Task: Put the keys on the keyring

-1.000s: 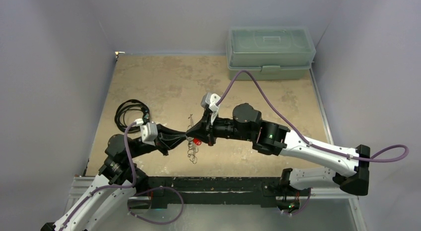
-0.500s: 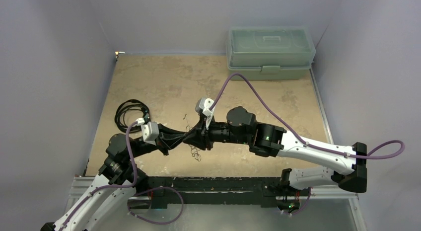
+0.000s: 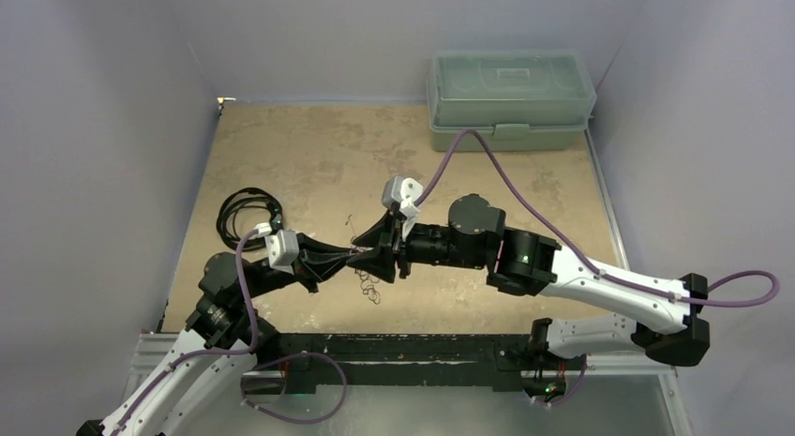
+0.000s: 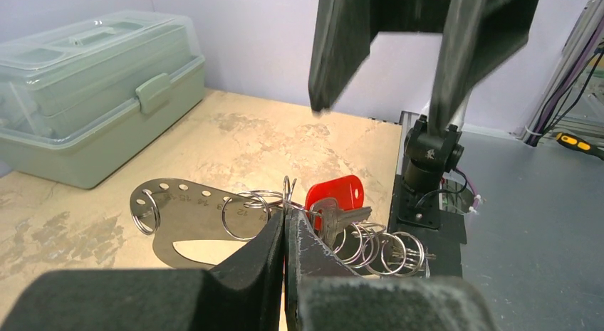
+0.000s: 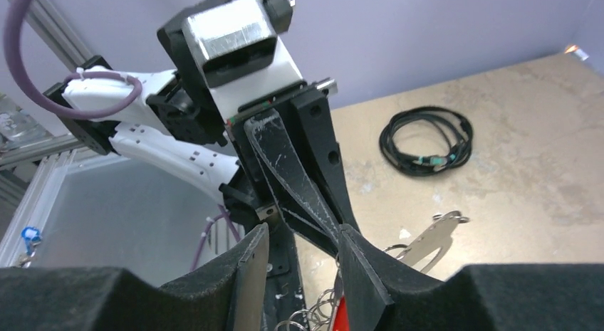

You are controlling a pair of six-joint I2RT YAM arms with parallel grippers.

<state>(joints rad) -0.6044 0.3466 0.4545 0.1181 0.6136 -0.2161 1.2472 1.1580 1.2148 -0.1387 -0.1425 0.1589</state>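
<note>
My left gripper [image 4: 286, 217] is shut on a thin silver ring of the keyring [image 4: 185, 228], whose flat pale oval plate sticks out to its left. Several wire rings [image 4: 384, 249] hang to its right. The small silver key with the red head [image 4: 336, 196] hangs against the rings right at my left fingertips; I cannot tell if it is threaded on. My right gripper [image 5: 303, 238] is open and empty, its jaws straddling the left gripper's tip [image 5: 299, 181]. In the top view both grippers meet above the table, left [image 3: 354, 258] and right [image 3: 380, 253], with rings [image 3: 368, 288] dangling below.
A closed green plastic box [image 3: 511, 98] stands at the back right, also in the left wrist view [image 4: 85, 96]. A coiled black cable [image 3: 248, 216] lies at the left, also in the right wrist view [image 5: 426, 142]. The arms' black base rail [image 3: 403, 347] runs along the near edge.
My right arm stayed at the left gripper's tip and rose a little. The red key head seen at its tip a second ago is hidden in the top view. The left arm barely moved.
</note>
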